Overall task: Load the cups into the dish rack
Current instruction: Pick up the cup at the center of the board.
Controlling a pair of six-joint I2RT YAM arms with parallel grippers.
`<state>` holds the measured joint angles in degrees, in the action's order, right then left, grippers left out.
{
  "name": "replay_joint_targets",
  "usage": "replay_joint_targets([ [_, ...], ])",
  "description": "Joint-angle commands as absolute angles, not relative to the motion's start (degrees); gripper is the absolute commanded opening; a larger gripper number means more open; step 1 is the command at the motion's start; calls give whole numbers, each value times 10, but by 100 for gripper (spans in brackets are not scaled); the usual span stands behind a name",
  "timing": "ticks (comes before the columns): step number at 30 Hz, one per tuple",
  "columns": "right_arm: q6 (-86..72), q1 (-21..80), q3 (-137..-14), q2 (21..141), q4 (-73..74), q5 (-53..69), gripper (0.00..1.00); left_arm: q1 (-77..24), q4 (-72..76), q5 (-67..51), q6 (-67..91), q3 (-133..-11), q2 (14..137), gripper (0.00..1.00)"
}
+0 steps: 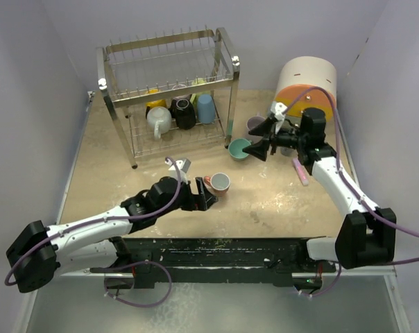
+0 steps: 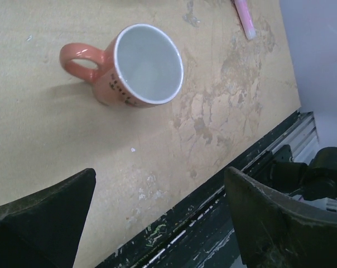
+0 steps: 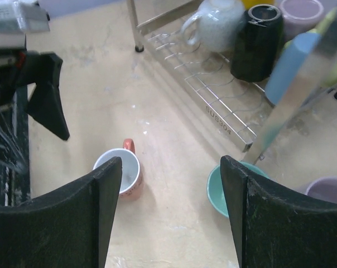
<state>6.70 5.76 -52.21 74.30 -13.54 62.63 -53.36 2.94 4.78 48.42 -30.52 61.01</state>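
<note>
Your salmon-pink ceramic mug stands upright, mouth up, in front of the chrome wire dish rack, handle toward your spread, empty left gripper; right gripper also spread, half-hiding a teal ceramic cup.

Pretty sure this is a robot lab cell, not a real kitchen: scuffed table boxed in by plain walls, two arms bolted to a black rail at its near edge, one chrome rack on it.
</note>
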Motion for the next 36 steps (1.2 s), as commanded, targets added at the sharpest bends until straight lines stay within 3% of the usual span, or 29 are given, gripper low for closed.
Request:
replay_joint_targets([
  [1,314,136,-632,771,140,531,73,-515,91,68,571,-260,556,100],
  [9,343,265,-686,836,216,317,75,-463,166,47,662,-169,509,95],
  [16,307,324,-694,893,200,212,72,-452,153,56,676,-160,491,94],
  [31,290,356,-691,957,184,159,44,-451,157,64,707,-153,502,91],
  [36,290,361,-690,966,185,157,40,-450,164,65,721,-150,502,90],
])
